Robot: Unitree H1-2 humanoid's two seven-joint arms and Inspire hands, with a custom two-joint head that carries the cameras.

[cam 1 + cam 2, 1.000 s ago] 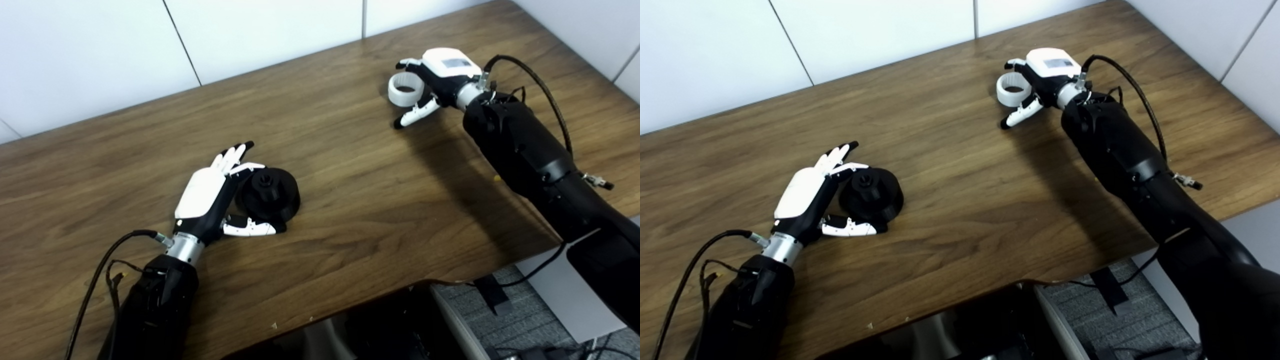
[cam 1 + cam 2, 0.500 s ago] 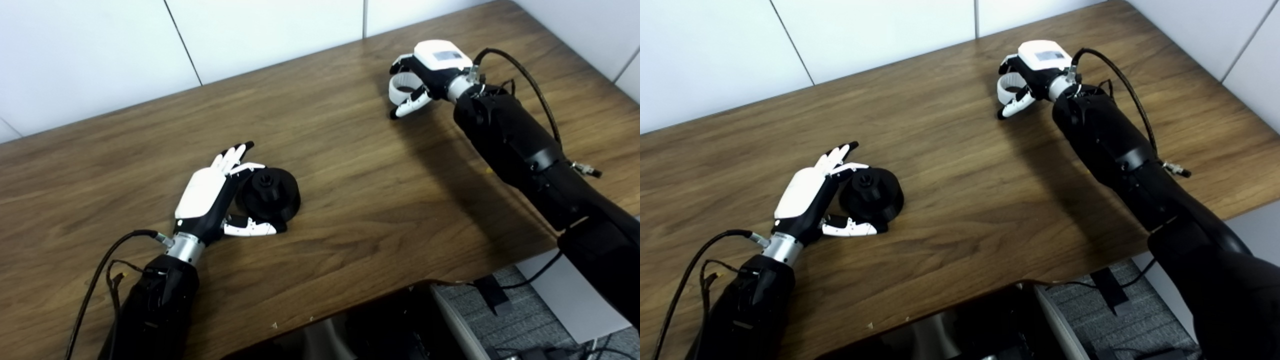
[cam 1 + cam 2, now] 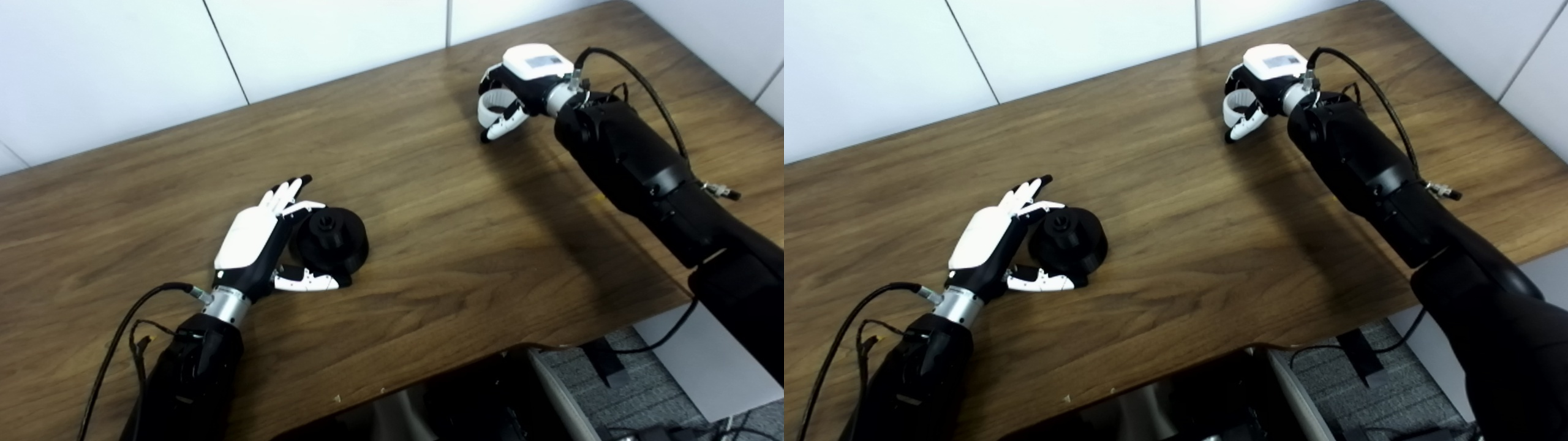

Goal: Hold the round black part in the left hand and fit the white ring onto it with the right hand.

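The round black part (image 3: 331, 239) rests on the wooden table (image 3: 429, 202), left of the middle, with a small hub on its top. My left hand (image 3: 260, 242) lies beside it, open, fingers stretched past its far side and thumb along its near side, touching or nearly touching it. At the far right, the white ring (image 3: 495, 105) is enclosed by my right hand (image 3: 520, 79), whose fingers curl over it and whose thumb crosses its front. Part of the ring is hidden by the fingers.
The table's front edge (image 3: 465, 361) runs along the bottom, with a dark chair or body part (image 3: 465, 398) below it. A white wall (image 3: 306, 37) backs the table. Cables (image 3: 649, 92) loop off both forearms.
My right hand has closed its fingers and thumb around the white ring and shifted slightly back and left. The left hand and black part have not moved.
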